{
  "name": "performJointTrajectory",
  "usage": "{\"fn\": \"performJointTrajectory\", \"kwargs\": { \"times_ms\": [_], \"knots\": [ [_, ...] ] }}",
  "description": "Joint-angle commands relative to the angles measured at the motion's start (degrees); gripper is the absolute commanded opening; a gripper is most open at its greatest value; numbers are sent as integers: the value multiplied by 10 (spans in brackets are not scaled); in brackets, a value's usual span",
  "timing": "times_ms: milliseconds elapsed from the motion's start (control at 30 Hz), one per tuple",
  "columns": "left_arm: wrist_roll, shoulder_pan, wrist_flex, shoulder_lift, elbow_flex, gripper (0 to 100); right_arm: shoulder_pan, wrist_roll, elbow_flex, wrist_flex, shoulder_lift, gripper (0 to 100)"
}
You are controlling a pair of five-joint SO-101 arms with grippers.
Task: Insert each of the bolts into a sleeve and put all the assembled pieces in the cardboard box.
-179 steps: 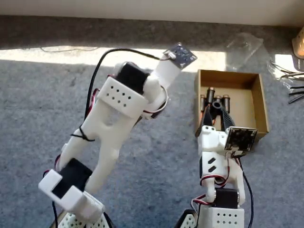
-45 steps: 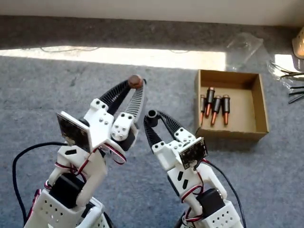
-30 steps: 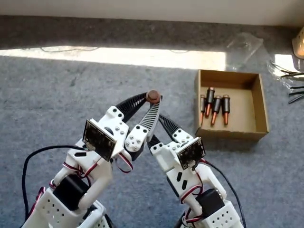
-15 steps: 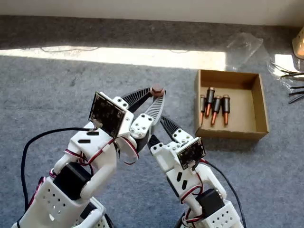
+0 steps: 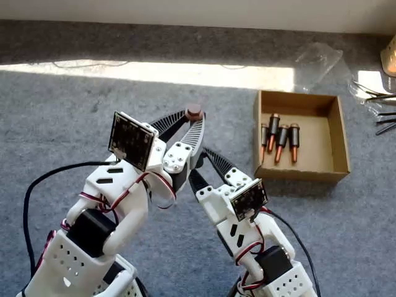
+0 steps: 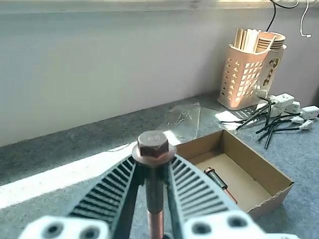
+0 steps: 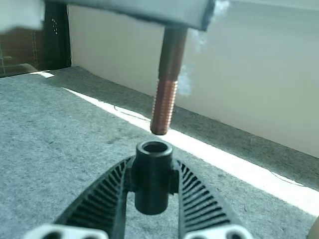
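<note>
Bolt (image 5: 194, 112) upright, head up, shank clamped tight between left gripper (image 6: 154, 162) fingers. Shifted slightly left since half-second ago; right arm unchanged. Threaded tip hangs just above black sleeve (image 7: 152, 185), not touching. Sleeve pinched in right gripper (image 7: 152, 169). Four assembled pieces (image 5: 279, 139) lie in cardboard box (image 5: 342, 139), well apart to right. Open grey carpet (image 5: 62, 124) to left.

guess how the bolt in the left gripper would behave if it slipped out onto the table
The bolt looks like rigid metal, so probably heavy for its size. Its round shank would likely roll, but the wider hex head should curve its path, and the fuzzy grey table cover may stop it quickly.
</note>
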Motion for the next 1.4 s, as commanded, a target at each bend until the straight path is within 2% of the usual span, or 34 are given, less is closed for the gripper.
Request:
{"fn": "performJointTrajectory", "kwargs": {
  "times_ms": [0, 100, 733, 1367],
  "knots": [
    [13, -7, 2, 0, -29, 5, -6, 5, 56, 0, 0, 4],
    [69, -12, 3, 0, -29, 5, -6, 5, 56, 0, 0, 4],
    [64, -12, 22, 0, -29, 5, -6, 5, 56, 0, 0, 4],
    [64, -9, 19, -3, 42, 5, -5, 5, 56, 0, 0, 4]
  ]
}}
